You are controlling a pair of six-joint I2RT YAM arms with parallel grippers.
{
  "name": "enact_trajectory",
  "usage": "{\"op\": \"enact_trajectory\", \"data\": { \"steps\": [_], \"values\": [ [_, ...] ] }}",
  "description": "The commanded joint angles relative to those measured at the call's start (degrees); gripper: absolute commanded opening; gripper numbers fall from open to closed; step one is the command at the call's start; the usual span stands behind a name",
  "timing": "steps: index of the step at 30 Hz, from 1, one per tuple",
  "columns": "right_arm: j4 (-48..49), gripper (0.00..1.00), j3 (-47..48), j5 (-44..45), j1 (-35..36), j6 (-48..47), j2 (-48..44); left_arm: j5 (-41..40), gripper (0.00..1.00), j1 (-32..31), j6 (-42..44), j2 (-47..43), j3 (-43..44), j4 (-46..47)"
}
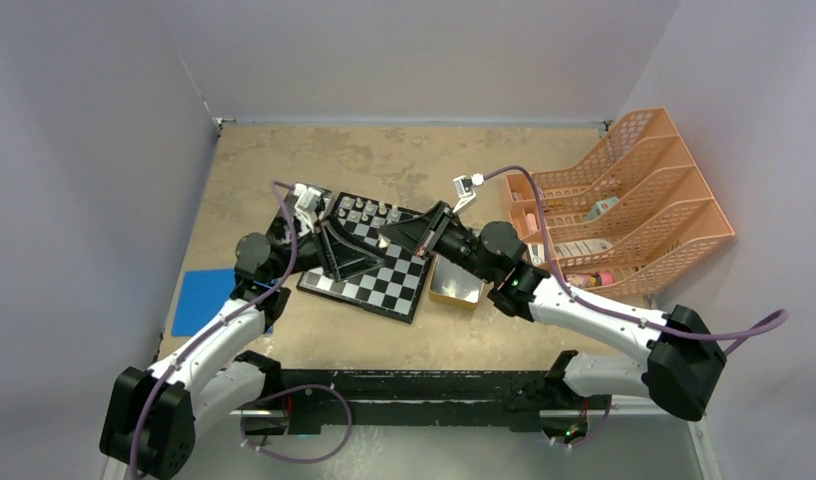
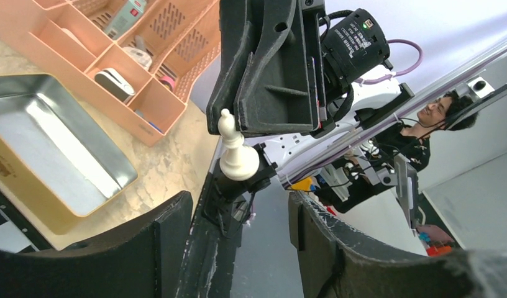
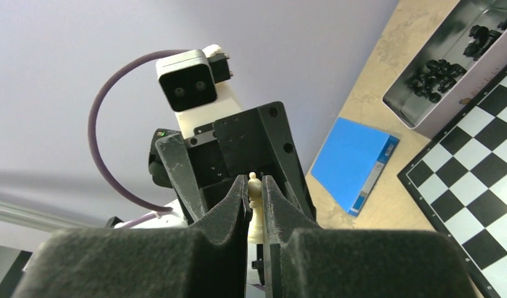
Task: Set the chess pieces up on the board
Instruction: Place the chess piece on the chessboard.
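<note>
One cream piece in right hand, left hand agape opposite.

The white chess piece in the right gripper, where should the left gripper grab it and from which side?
On the white chess piece, probably the flared base, coming head-on opposite the right gripper: its fingers pinch the slim body, leaving the base bare.

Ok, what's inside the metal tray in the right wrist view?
Black chess pieces lie clustered in the metal tray. Its far end runs out of frame, so the rest stays unseen.
</note>
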Motion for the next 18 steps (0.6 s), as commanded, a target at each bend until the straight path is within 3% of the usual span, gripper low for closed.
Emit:
{"op": "enact_trajectory", "data": {
  "steps": [1, 8, 18],
  "values": [
    [6.4, 0.06, 0.8, 1.2, 0.4, 2.2, -0.5, -2.3, 0.56, -3.4, 0.0, 2.7, 4.3, 3.7],
    [9.1, 0.06, -1.0, 1.4, 1.0, 2.9, -1.1, -7.3, 0.46, -7.9, 1.2, 3.9, 6.4, 2.6],
    [8.4, 0.06, -1.1, 2.7, 1.0, 2.0, -2.7, -14.7, 0.36, -8.1, 3.2, -2.7, 5.1, -2.4]
  ]
}}
